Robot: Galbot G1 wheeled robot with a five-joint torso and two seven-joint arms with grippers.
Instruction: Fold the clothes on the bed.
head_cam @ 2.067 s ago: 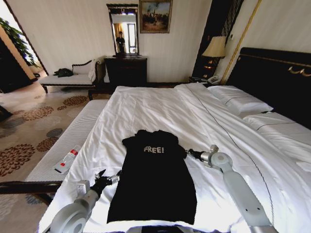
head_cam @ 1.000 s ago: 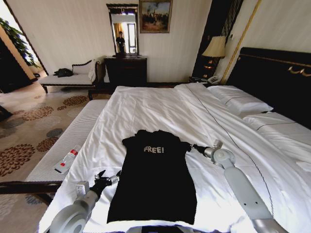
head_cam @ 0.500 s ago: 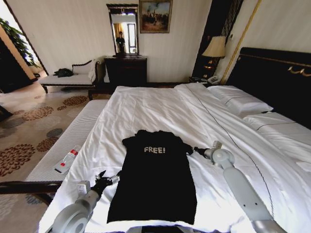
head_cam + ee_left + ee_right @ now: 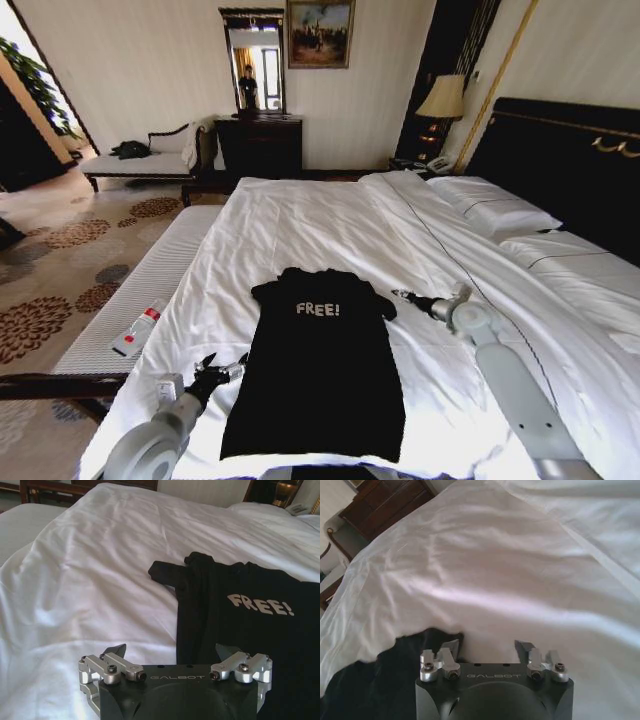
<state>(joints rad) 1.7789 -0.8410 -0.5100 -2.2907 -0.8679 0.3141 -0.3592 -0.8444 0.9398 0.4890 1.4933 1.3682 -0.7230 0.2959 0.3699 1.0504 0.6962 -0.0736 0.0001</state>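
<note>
In the head view, the black short-sleeved T-shirt with white "FREE!" lettering (image 4: pixel 318 360) lies flat on the large white-sheeted bed (image 4: pixel 330 225). The left gripper (image 4: pixel 222 368) sits beside its left edge, the right gripper (image 4: pixel 400 295) by its right sleeve.

In the left wrist view, the left gripper's fingers (image 4: pixel 116 651) are spread wide over the shirt's edge.

In the right wrist view, the right gripper (image 4: pixel 486 646) is wide apart and empty.

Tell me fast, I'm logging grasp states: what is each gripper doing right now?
Left gripper: open, empty, beside the black T-shirt at its left edge.
Right gripper: open, empty, by the shirt's right sleeve.
</note>
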